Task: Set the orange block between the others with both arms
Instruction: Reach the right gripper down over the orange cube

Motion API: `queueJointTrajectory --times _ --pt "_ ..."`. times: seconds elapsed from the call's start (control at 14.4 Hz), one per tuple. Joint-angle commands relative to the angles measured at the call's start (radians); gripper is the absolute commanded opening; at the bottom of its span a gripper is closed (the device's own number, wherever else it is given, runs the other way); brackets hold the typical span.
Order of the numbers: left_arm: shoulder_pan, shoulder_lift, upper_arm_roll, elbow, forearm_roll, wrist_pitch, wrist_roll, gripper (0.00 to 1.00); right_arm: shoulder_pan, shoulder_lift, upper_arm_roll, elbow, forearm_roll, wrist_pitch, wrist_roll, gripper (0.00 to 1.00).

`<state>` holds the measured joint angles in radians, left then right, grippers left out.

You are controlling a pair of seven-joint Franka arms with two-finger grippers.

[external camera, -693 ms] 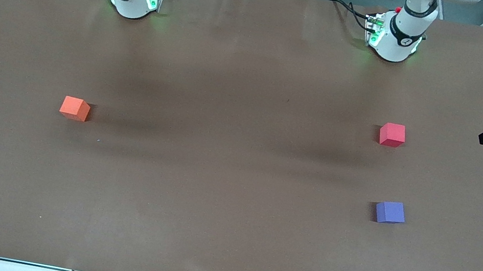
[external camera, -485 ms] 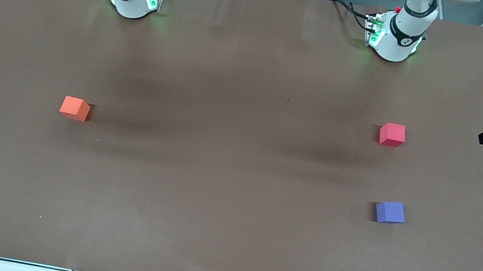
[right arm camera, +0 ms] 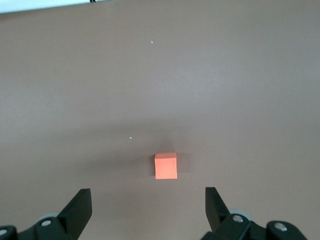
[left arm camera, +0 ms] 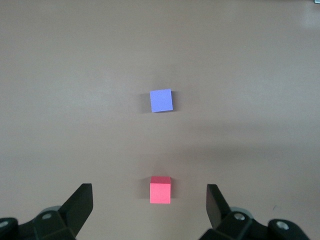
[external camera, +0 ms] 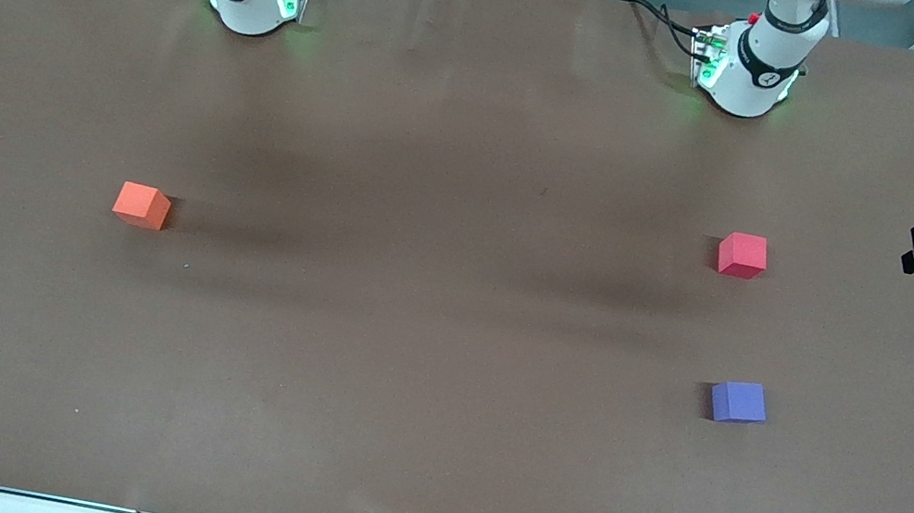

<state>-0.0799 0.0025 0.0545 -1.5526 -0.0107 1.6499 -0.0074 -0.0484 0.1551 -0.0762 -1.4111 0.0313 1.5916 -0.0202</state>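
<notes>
Front view shows the orange block alone on the brown table toward the right arm's end, well apart from the pinkish-red cube and purple cube. Right tool hangs above the orange block, spread wide, empty. Left tool hangs above the pair, likewise released.

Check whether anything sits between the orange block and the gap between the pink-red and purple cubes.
Nothing visible does. The orange block sits alone toward the right arm's end; only bare table separates it from the gap between the pinkish-red cube and purple cube. The open right gripper is above it, nothing between.
</notes>
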Motion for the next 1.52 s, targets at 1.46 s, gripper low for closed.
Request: queueJointTrajectory --times 1.46 --pt "0.008 -0.018 -0.008 -0.032 0.020 0.024 0.007 1.00 -0.025 0.239 0.004 -0.667 -0.016 0.634 -0.067 1.00"
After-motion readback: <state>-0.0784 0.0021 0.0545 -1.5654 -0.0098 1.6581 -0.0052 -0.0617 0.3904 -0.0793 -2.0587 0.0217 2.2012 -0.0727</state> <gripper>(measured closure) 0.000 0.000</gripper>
